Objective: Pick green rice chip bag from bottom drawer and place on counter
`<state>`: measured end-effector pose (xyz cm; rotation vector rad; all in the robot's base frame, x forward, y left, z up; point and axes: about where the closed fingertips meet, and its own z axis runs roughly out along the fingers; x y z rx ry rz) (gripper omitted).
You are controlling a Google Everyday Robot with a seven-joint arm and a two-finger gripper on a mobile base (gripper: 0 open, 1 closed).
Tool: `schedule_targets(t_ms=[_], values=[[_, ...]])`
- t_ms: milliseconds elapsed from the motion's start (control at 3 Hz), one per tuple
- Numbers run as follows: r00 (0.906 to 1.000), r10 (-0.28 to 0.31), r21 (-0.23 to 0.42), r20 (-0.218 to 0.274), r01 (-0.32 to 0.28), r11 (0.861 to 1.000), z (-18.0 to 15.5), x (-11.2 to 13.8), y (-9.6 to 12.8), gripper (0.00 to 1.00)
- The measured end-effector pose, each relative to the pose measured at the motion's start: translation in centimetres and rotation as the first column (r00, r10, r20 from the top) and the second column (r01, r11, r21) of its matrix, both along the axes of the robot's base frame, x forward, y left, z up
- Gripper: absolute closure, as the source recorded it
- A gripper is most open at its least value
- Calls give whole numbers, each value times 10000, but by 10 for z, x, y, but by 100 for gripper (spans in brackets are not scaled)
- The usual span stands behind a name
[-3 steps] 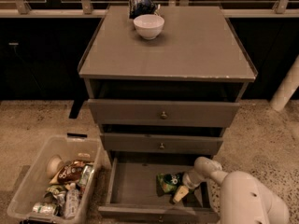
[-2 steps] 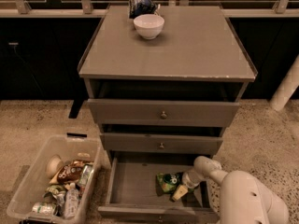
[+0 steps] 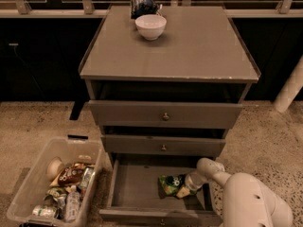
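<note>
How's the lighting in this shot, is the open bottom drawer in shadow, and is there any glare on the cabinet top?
Camera view: the flat grey counter is evenly lit, with no harsh glare; the deep grey bottom drawer lies dimmer, shaded by the drawers above; the bright green rice chip bag shows clearly there, with the gripper at its right edge.

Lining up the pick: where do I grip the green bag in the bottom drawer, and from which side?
Best grip the green bag by its right edge, coming from above-right: it lies flat on the bottom drawer floor, and the end effector sits at that edge.
</note>
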<state>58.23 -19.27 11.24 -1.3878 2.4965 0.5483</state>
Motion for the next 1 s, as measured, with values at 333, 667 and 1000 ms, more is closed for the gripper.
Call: schedule_targets(t_ms=[333,667,1000], values=[[10000,0,0,0,0,10000,0,0,0,77],[10000,-1,0,1,1,10000,6,0,0,99],[9996,212,-266,196,-207,9994,25,1,5,100]])
